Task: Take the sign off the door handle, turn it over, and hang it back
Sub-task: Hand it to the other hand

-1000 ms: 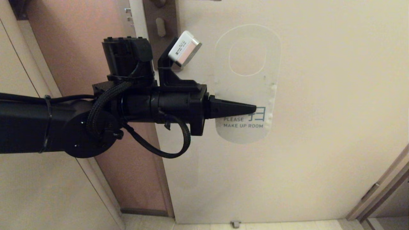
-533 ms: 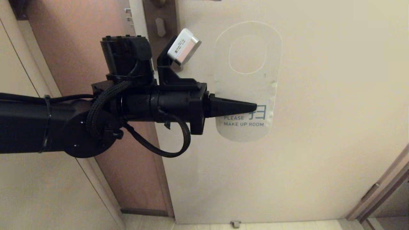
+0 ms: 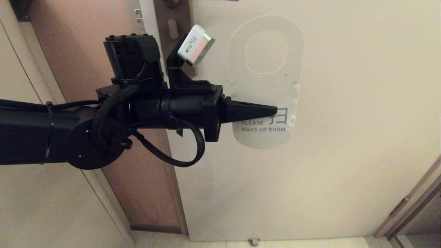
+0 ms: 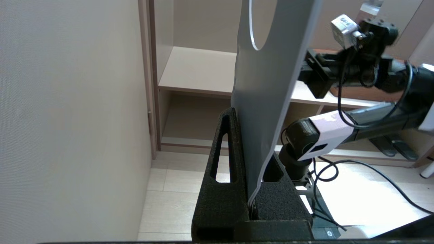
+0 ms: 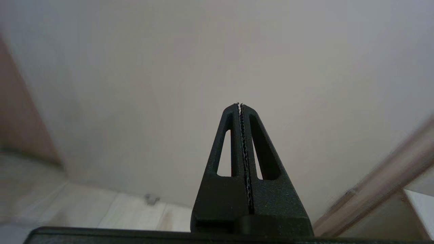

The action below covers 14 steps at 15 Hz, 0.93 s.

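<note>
The sign (image 3: 265,89) shows its white "PLEASE MAKE UP ROOM" face and hangs upright in front of the door, off the handle, its oval hole at the top. My left gripper (image 3: 275,111) is shut on its lower left part, just above the text. In the left wrist view the sign (image 4: 268,84) stands edge-on between the fingers of the left gripper (image 4: 251,142). The door handle's brown backplate (image 3: 172,34) with its keyhole slot is up and left of the sign; the lever is almost cut off at the top edge. My right gripper (image 5: 240,105) is shut and empty, facing the door low down.
The cream door (image 3: 344,137) fills the view. Silver latch bolts (image 3: 139,17) sit on its edge. A door frame (image 3: 406,206) runs at lower right, and a small stop (image 3: 254,241) is on the floor. Shelving (image 4: 196,71) shows in the left wrist view.
My left gripper has lifted the sign steadily upward, so its top end now sits closer to the handle. The grip on it is unchanged.
</note>
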Tool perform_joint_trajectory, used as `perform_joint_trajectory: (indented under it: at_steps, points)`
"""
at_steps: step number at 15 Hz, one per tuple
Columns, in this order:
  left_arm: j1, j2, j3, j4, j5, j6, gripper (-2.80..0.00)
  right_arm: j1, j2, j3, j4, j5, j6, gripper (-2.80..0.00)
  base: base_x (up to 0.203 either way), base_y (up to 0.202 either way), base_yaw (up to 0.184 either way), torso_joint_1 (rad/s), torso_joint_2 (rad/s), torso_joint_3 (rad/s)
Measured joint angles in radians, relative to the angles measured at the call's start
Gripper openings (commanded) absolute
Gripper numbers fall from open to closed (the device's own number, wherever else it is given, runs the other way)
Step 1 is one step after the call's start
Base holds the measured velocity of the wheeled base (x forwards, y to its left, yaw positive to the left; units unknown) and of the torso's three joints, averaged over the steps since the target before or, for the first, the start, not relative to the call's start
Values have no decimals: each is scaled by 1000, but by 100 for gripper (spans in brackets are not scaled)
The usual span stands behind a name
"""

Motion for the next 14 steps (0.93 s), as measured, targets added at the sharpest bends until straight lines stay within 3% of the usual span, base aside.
perform_joint_trajectory:
  at_steps: [4,11,14]
  points:
    - [-1,0,-2,0,0,-1,-280,11,110,-4,-21,142,-28,-280,0,0,0,0,0,0]
    - [-11,11,-35,1,-2,-26,-280,12,411,28,-356,421,-39,-280,0,0,0,0,0,0]
    - [-22,13,-39,1,-5,-30,-280,12,502,36,-403,563,-40,-280,0,0,0,0,0,0]
